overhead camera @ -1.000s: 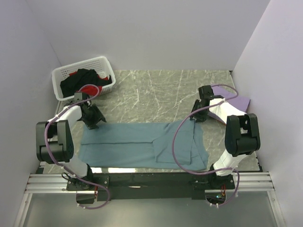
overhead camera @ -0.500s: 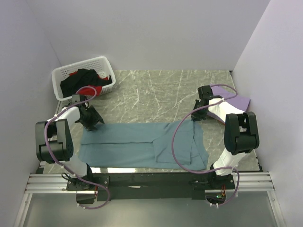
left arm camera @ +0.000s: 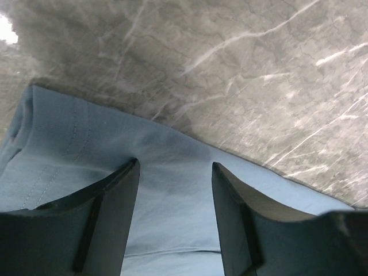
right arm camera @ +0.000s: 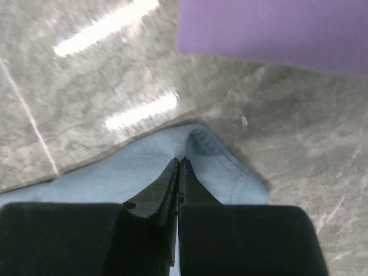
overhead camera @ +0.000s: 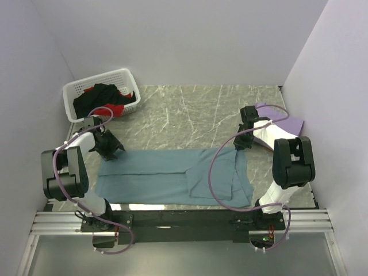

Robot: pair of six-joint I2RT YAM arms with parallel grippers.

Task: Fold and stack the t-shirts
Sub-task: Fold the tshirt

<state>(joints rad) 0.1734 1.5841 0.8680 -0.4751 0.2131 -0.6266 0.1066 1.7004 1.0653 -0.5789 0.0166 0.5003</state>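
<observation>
A teal-blue t-shirt (overhead camera: 167,175) lies flat across the near half of the table, its right part folded over. My left gripper (overhead camera: 109,150) hovers open over the shirt's far left corner; in the left wrist view the cloth (left arm camera: 172,201) shows between the spread fingers of the gripper (left arm camera: 175,164). My right gripper (overhead camera: 240,144) is at the shirt's far right corner. In the right wrist view its jaws (right arm camera: 180,160) are shut, with a pucker of the teal cloth (right arm camera: 230,172) pinched at the tips. A folded lavender t-shirt (overhead camera: 284,121) (right arm camera: 270,29) lies at the far right, just beyond that gripper.
A white slotted basket (overhead camera: 123,75) stands at the far left and holds a black shirt (overhead camera: 100,95) and a red shirt (overhead camera: 112,109). Grey marble table (overhead camera: 190,112) stretches beyond the teal shirt. Side walls close in left and right.
The right gripper has closed onto the teal shirt's far right corner. The left gripper has shifted slightly left along the shirt's far edge and stays open.
</observation>
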